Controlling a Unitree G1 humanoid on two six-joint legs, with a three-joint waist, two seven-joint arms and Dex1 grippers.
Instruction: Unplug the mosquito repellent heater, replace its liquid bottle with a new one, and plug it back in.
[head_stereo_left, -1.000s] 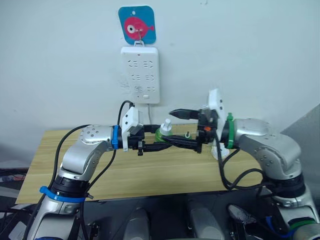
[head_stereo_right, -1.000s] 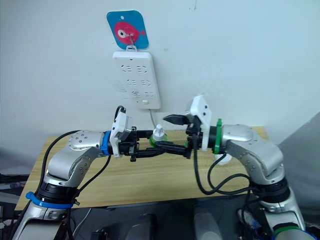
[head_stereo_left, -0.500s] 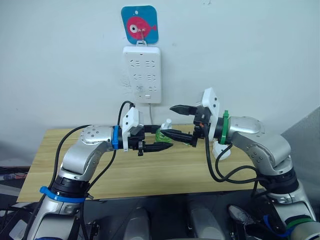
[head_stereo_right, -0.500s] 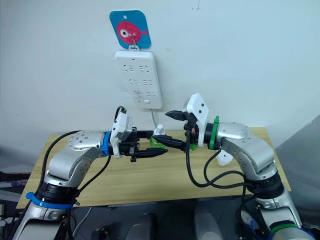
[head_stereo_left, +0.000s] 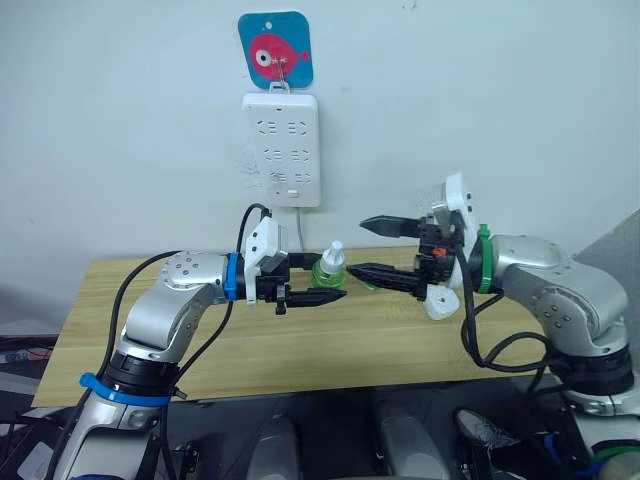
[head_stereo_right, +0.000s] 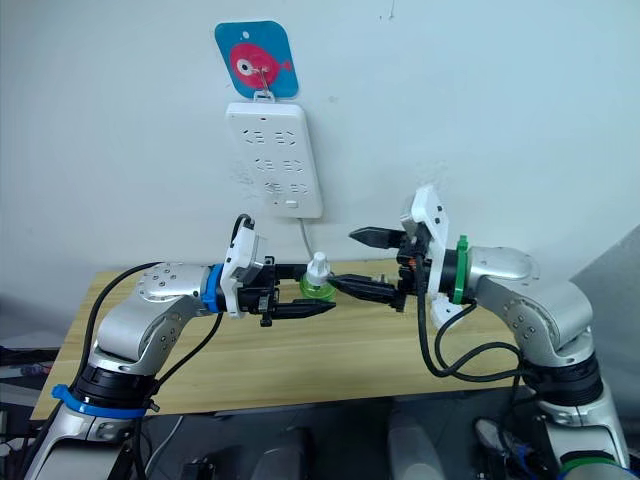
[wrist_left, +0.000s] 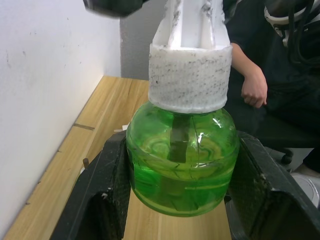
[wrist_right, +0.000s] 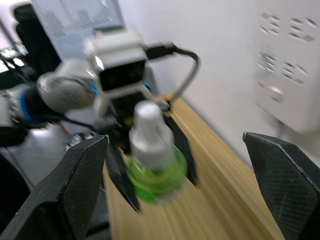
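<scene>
The left pincer is pinching the green liquid bottle by its round belly, white neck pointing up, above the bench. Facing it, the right pincer is hanging with its fingers spread wide and holding nothing — one finger high, one low, tips just beside the bottle.

The mosquito repellent heater seems to be the small white rounded piece sitting on the bench under the right wrist, so the unplugging is judged done. Whether this bottle is the old one or the new one cannot be told; fitting a bottle into the heater and plugging it back in are looking like what is left.

The socket strip is hanging on the wall above the bottle, its outlets unoccupied — with free air between it and both pincers. The bench's back edge is meeting the wall close behind the bottle, so room is opening mainly upward and toward the robot.
</scene>
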